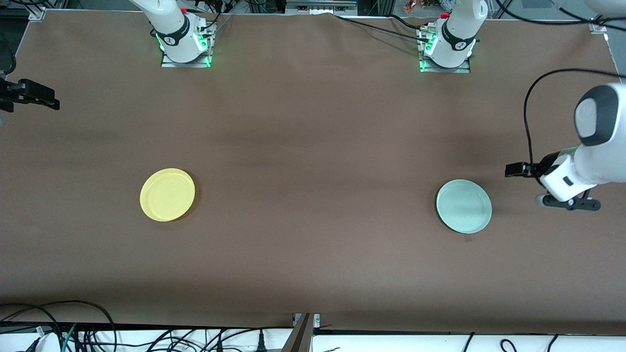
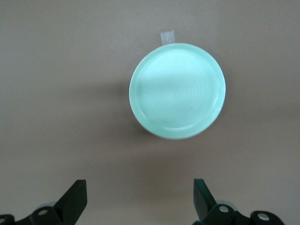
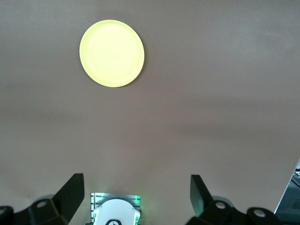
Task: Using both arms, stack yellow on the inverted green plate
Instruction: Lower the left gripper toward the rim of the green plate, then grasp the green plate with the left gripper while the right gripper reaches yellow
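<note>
Robotics lab: bolted arm bases [image 1: 185,46], loose cables [image 1: 58,332], brown-covered table [image 1: 313,122].

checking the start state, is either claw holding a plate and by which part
Nothing is held. Both claws are open and empty: the left claw hangs beside the green plate, the right claw far from the yellow plate.

Left tool [image 2: 140,201] and right tool [image 3: 138,199] hover, fingers spread.
</note>
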### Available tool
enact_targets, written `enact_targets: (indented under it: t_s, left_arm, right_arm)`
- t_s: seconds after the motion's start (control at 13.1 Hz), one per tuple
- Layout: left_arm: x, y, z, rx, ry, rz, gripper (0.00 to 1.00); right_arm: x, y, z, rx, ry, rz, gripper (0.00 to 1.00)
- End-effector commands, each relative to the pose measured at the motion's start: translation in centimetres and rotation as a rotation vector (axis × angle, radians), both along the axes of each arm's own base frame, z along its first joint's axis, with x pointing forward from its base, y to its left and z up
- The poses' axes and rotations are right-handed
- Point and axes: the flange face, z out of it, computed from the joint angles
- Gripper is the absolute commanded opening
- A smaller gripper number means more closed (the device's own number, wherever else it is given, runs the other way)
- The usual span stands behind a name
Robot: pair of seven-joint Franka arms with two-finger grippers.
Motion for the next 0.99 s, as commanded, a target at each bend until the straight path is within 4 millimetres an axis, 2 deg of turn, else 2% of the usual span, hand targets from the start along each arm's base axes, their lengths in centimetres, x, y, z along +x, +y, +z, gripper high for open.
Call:
enact_targets:
  t_s: [0.0,0.15,0.3,0.38,0.46,0.53,0.69,0.84,0.91]
  left_arm:
    - [2.4,0.6,-5.2,-0.053,-0.038,-0.116,1.0]
    - [3.2,1.9,-8.3,-0.068,-0.068,-0.182,1.0]
    - [3.1,3.0,-13.1,-0.124,-0.038,-0.185,1.0]
    - [3.0,3.7,-14.2,-0.133,-0.042,-0.194,1.0]
    - [3.0,3.2,-15.2,-0.141,-0.035,-0.226,1.0]
    - [2.7,4.0,-17.0,-0.154,-0.021,-0.212,1.0]
    - [2.9,3.6,-18.7,-0.151,-0.041,-0.216,1.0]
    - [3.1,2.8,-18.6,-0.154,-0.048,-0.229,1.0]
    - [3.0,2.9,-19.3,-0.16,-0.045,-0.249,0.92]
  right_arm:
    - [-0.2,-0.1,0.6,0.002,-0.005,-0.007,1.0]
    - [-0.3,0.0,0.6,0.002,-0.004,-0.011,1.0]
    - [-0.1,0.0,0.5,0.001,-0.008,-0.013,1.0]
    - [0.0,0.0,0.4,0.0,-0.01,-0.011,1.0]
    - [0.0,0.1,0.4,-0.002,-0.01,-0.009,1.0]
    - [0.0,0.0,0.4,-0.001,-0.009,-0.009,1.0]
    - [0.1,-0.3,0.3,0.0,-0.008,-0.012,1.0]
    - [0.5,0.0,-0.5,-0.002,0.004,-0.012,1.0]
    - [0.6,-0.1,-0.5,-0.003,0.0,-0.013,1.0]
